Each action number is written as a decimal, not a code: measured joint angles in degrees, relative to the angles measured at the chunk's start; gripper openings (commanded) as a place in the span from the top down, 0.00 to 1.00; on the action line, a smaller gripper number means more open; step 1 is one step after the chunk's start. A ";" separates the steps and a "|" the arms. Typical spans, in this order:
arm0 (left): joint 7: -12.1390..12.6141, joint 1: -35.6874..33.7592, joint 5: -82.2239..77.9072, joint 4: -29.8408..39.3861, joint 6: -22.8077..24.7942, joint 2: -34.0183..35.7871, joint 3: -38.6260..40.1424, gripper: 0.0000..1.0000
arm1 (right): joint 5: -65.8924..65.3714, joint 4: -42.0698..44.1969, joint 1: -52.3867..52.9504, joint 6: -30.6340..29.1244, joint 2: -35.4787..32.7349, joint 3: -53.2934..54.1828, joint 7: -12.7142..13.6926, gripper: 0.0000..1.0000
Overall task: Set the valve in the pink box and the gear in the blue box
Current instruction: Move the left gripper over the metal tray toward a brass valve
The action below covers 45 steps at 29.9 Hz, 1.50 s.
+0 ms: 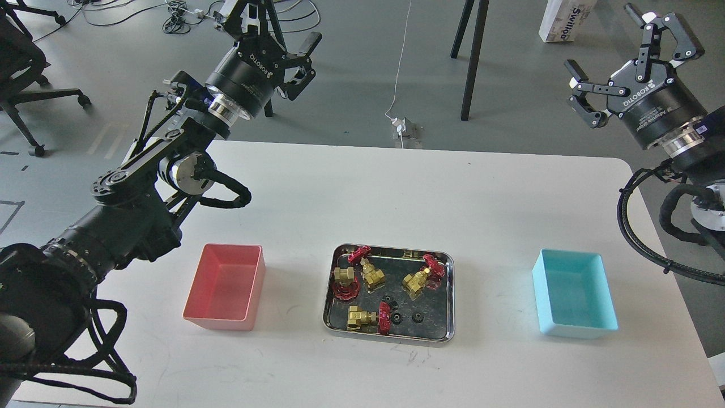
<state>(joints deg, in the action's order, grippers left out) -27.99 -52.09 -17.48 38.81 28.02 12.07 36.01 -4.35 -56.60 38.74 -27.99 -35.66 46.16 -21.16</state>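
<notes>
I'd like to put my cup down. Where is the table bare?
Bare stretches lie between the pink box and the steel tray, between tray and blue box, and across the far half. The tray itself is crowded.

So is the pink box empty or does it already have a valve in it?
Empty. The pink box shows only its bare floor; the valves and gears all lie in the steel tray.
</notes>
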 measured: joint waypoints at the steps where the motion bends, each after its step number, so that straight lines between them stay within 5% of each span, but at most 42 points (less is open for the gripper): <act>1: 0.00 0.36 0.00 -0.02 0.00 0.31 0.00 0.00 | 0.02 0.44 -0.01 0.00 0.78 0.21 0.00 0.00; 7: -0.01 2.83 0.20 -0.51 -0.01 1.73 -0.06 0.00 | 1.64 1.29 0.86 1.50 5.95 2.85 0.00 0.00; 14: -0.02 4.95 1.29 -2.66 -0.02 -1.82 1.39 0.00 | 9.00 1.50 13.46 18.36 4.69 2.35 1.35 0.00; 19: -0.02 6.39 1.49 5.33 -0.02 -3.45 5.27 0.00 | 9.56 1.21 21.36 22.89 0.76 -3.55 5.07 0.00; 25: -0.02 6.17 -4.19 20.35 -0.02 1.78 2.59 0.00 | 9.63 0.98 21.79 23.07 -2.74 -6.21 5.68 0.00; 28: -0.02 1.06 -11.10 25.83 -0.01 8.77 -8.25 0.00 | 9.63 0.97 21.22 23.08 -3.92 -6.39 5.70 0.00; 34: -0.02 -20.47 -19.16 30.04 -0.11 16.62 -43.22 0.01 | 9.47 1.43 20.76 23.07 -4.49 -6.44 5.76 0.00; 40: -0.01 -40.88 -28.64 30.22 -4.95 12.64 -76.77 0.02 | 9.45 1.14 19.03 23.07 -4.52 -6.10 5.56 0.00; 45: -0.01 -45.30 -31.96 30.43 -15.32 5.05 -93.16 0.01 | 9.43 1.34 17.71 22.99 -4.33 -6.15 5.47 0.00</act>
<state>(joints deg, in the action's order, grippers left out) -28.00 -97.39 -49.44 69.24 12.70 17.12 -57.15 5.08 -55.25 56.45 -5.00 -39.99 40.00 -15.69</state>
